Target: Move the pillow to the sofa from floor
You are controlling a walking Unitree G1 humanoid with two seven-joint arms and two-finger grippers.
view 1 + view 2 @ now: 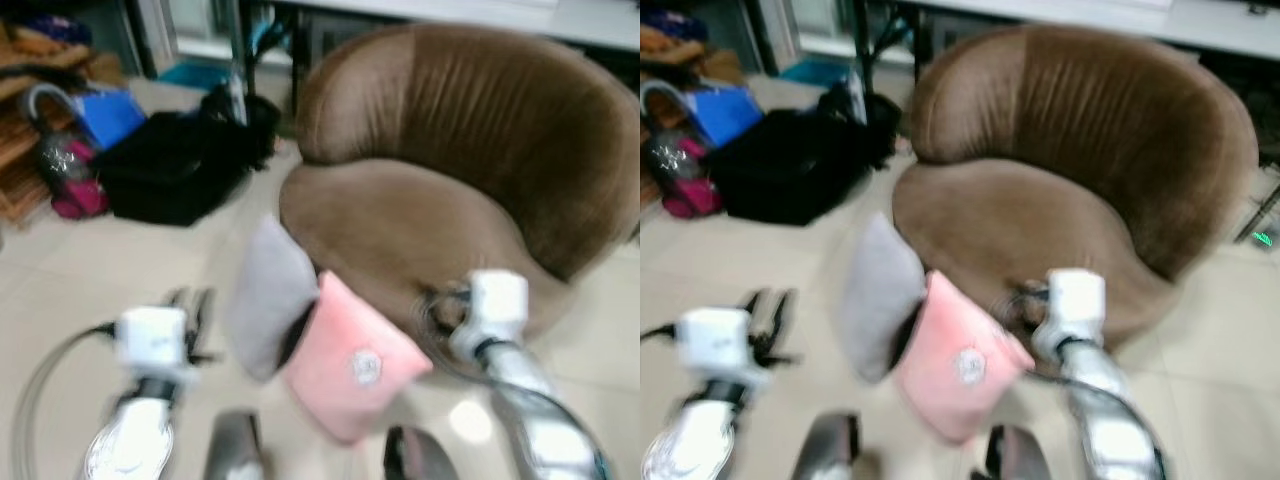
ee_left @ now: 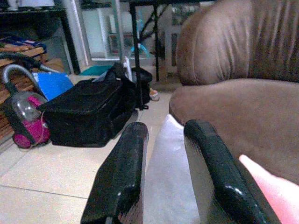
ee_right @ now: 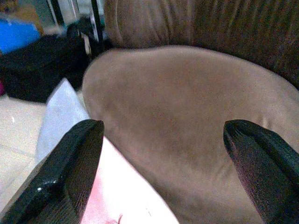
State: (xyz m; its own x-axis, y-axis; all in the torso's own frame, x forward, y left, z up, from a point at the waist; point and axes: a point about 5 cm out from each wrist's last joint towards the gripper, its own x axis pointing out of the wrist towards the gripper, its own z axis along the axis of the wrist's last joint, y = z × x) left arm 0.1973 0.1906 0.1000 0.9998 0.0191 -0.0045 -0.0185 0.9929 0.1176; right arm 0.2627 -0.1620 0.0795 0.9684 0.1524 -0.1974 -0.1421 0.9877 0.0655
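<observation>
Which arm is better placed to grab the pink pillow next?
Right, probably. The right tool is open wide with the square pink fabric pillow just below it, beside the round brown velvet sofa. The left tool is narrowly open, facing the grey pillow instead.

The right gripper (image 3: 163, 175) has its two black fingers (image 3: 70, 177) spread wide apart. Between them lies the brown sofa seat (image 3: 187, 107). A pink pillow (image 3: 126, 196) and a grey pillow (image 3: 58, 114) lean against the sofa front. A black bag (image 3: 37, 65) sits behind.
</observation>
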